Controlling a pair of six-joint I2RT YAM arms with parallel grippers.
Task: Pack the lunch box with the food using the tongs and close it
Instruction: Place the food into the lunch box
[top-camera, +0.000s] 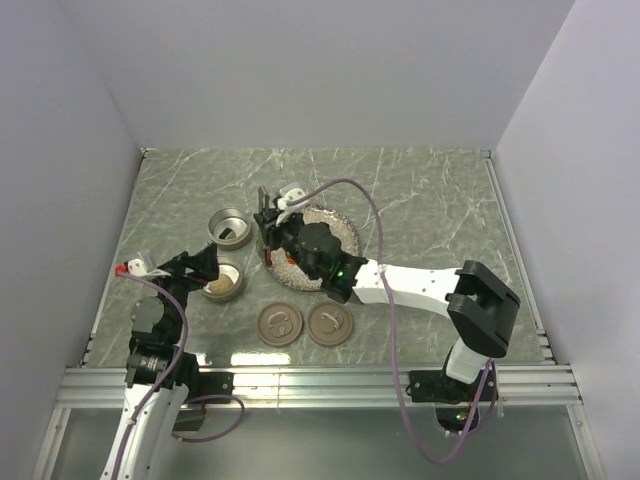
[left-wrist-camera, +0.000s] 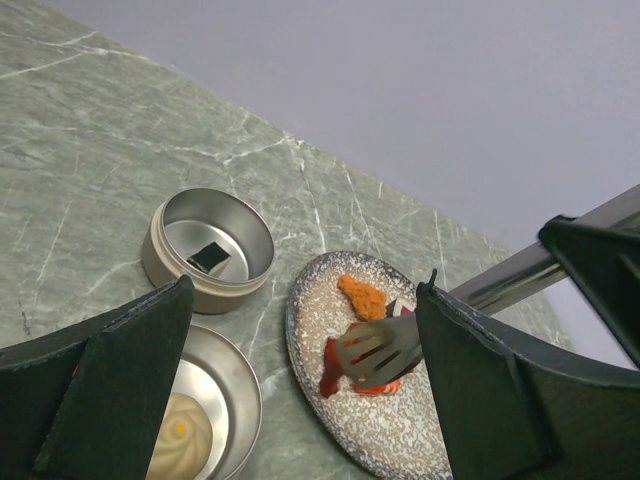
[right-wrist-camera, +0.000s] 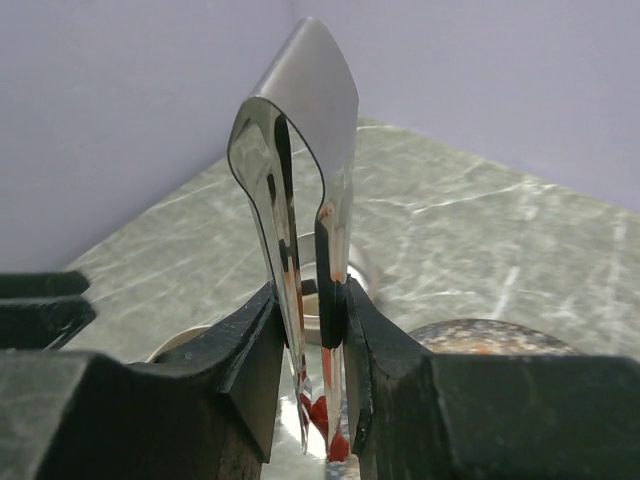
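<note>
Marble table (top-camera: 430, 200), carrying all. Speckled plate (top-camera: 348, 235) sat mid-surface. Right gripper (right-wrist-camera: 320, 340) clamped the tongs (right-wrist-camera: 300, 150). Left gripper (top-camera: 205, 268) hung wide open and empty over a tin (left-wrist-camera: 228, 395) toward the left edge. The tongs were pinched nearly shut, tips apparently holding a red piece (left-wrist-camera: 332, 372) above the plate's left rim. Best handling, I judged: steady squeeze, keep clear of the rim, then across to a tin.

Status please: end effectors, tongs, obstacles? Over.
Right end effector shut on slim metal tongs. Tong tips holding red food piece above left rim of speckled grey round plate. Left end effector open, empty. Nothing blocking.
</note>
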